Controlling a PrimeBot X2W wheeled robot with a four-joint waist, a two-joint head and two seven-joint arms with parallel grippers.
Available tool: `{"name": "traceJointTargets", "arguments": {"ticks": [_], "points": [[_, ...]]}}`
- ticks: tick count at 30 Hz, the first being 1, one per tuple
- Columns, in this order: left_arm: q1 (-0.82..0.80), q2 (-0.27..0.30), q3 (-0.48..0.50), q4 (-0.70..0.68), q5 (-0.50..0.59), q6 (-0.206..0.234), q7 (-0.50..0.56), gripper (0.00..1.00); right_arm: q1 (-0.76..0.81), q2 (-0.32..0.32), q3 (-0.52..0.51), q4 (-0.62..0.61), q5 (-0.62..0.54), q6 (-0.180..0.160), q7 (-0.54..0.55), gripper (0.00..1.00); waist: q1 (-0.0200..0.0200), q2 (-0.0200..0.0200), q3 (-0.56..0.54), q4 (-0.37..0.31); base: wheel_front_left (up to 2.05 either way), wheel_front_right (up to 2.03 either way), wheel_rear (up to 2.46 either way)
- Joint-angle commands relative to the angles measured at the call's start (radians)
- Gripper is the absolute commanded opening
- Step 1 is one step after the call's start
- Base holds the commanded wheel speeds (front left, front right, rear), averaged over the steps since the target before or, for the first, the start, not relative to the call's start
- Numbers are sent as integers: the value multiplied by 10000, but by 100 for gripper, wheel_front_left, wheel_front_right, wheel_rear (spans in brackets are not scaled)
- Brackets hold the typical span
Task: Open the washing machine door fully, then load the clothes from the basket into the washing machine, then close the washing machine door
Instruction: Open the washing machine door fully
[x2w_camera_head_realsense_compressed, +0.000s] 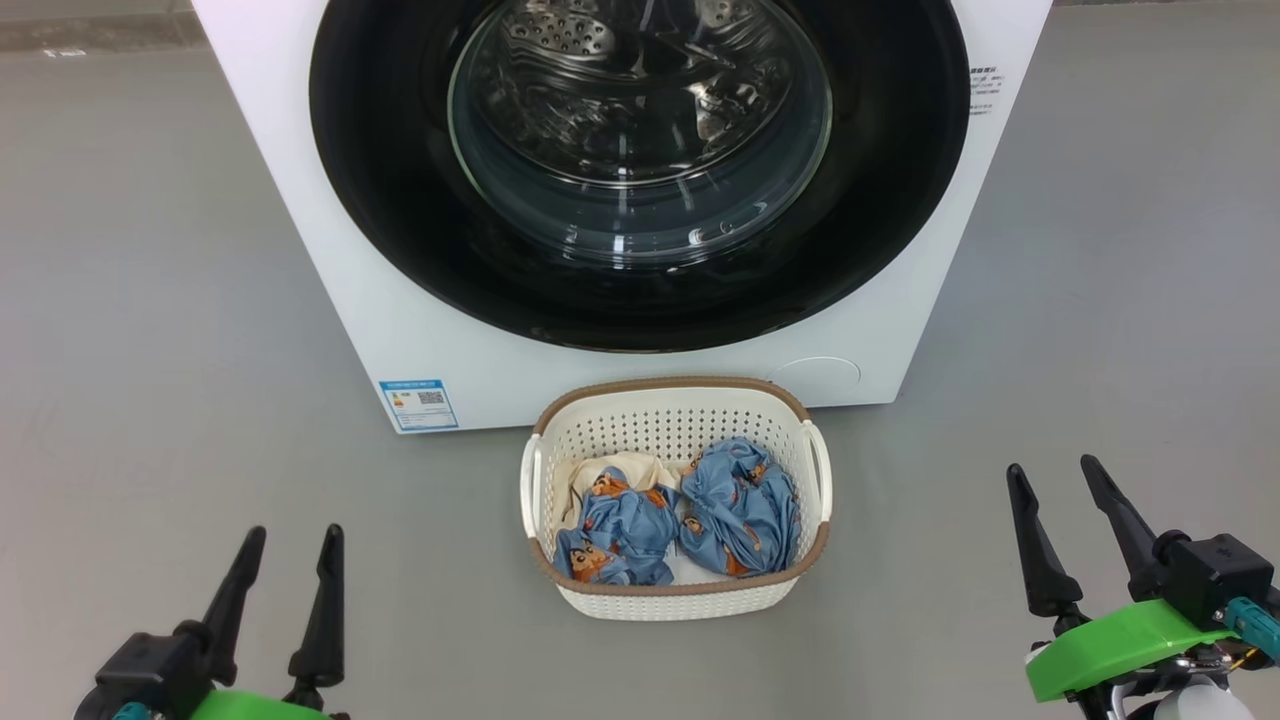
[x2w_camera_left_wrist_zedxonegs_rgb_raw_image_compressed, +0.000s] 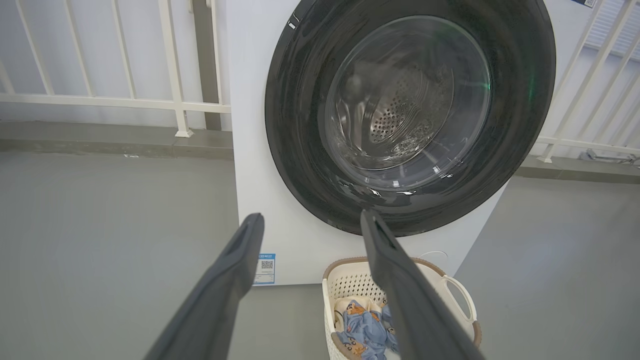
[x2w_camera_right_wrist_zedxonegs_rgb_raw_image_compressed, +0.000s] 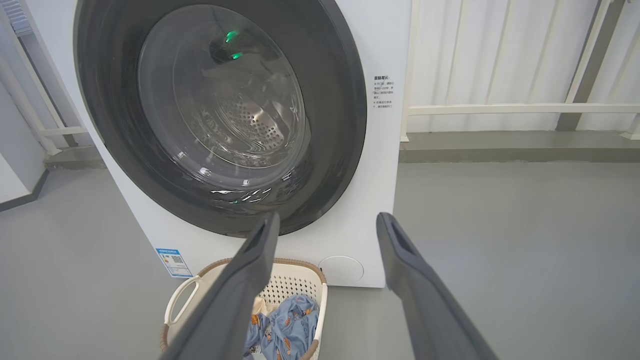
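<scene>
The large round glossy black washing machine door (x2w_camera_head_realsense_compressed: 380, 180) sits shut, flush against the big white front-loading washing machine (x2w_camera_head_realsense_compressed: 400, 340). Its bulging clear glass window (x2w_camera_head_realsense_compressed: 640, 140) shows the steel drum behind. Just in front, on the grey floor (x2w_camera_head_realsense_compressed: 150, 300), stands the small cream-white perforated plastic basket (x2w_camera_head_realsense_compressed: 670, 385), with the blue cartoon-printed clothes (x2w_camera_head_realsense_compressed: 740, 505) bundled inside. The left gripper (x2w_camera_head_realsense_compressed: 296, 532) and right gripper (x2w_camera_head_realsense_compressed: 1052, 466) both hover low and well back from the machine, dark fingers spread apart, holding nothing. So opening the door is the step in hand, I'd say. No handle is plain from here, nor which side hinges. The first care is finding the free edge, hooking one finger behind the rim and following the door's arc rather than tugging straight out. The basket sits close under the door's lower edge; the arm should swing wide of it
</scene>
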Motion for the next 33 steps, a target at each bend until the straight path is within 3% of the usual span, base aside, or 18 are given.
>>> {"name": "traceJointTargets", "arguments": {"ticks": [1,23,33], "points": [[-465,190,302,-158,-31,-29,-122,100,-258,-81,187,-256,40,-11,-120,100,0,-1,18,2,51,51,-103],[-649,160,348,-372,-304,-29,-122,100,-354,35,-33,-449,87,-11,-120,100,0,-1,294,23,105,105,-211],[-708,154,181,-500,-283,-29,-122,100,-421,46,-75,-469,105,-11,-120,100,0,-1,372,6,45,45,-90]]}}
